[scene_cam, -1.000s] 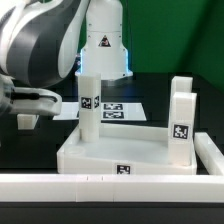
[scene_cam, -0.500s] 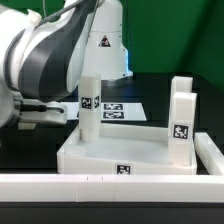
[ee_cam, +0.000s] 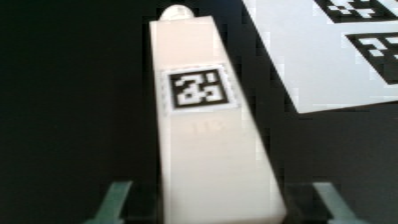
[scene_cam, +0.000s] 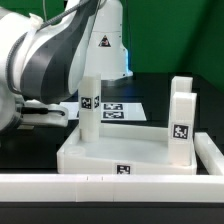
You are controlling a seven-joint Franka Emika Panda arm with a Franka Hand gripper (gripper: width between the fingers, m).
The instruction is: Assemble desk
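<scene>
Currently, a loose leg (ee_cam: 208, 120) lying beside the marker board (ee_cam: 338, 50) is being straddled by the gripper (ee_cam: 217, 200), whose jaws are showing gaps either side, so an off-centre squeeze could twist it.

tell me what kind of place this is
Most likely a robotics lab test bench: a robot arm works over a black table, white desk parts carry printed black-and-white tags, and a marker board lies flat on the table.
</scene>
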